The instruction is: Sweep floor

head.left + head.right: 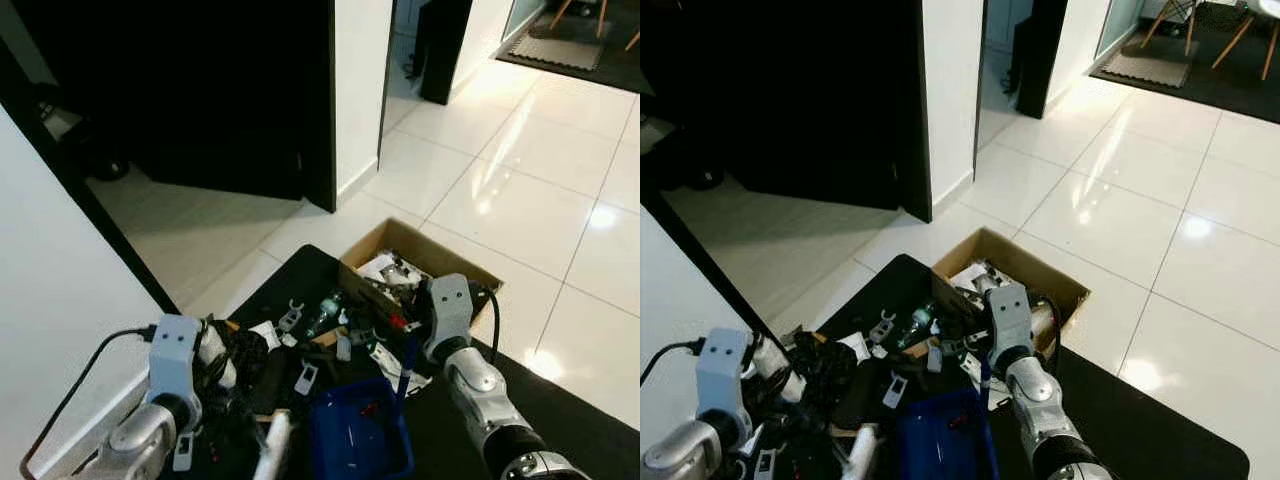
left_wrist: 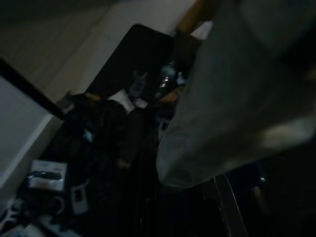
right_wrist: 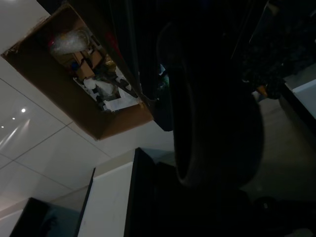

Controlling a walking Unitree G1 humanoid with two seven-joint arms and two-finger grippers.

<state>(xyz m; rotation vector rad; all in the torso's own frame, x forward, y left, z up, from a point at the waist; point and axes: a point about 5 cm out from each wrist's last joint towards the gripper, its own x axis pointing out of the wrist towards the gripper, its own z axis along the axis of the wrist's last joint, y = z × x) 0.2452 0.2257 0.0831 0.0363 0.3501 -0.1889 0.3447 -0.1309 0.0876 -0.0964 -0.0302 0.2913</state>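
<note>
Right gripper [image 1: 408,352] sits low over the blue plastic dustpan [image 1: 358,432], at its thin blue upright handle [image 1: 404,372]; can't tell if it's clamping it. Left gripper [image 1: 225,372] is above black clutter, state unreadable too. Dustpan rests on the black floor mat [image 1: 560,405], just beside the open brown cardboard box [image 1: 440,258] of junk. Pan is probably light, stiff, slick: take it by the handle. White broom-like stick [image 1: 274,448] is cut off at the frame edge. Wrist views too dark.
</note>
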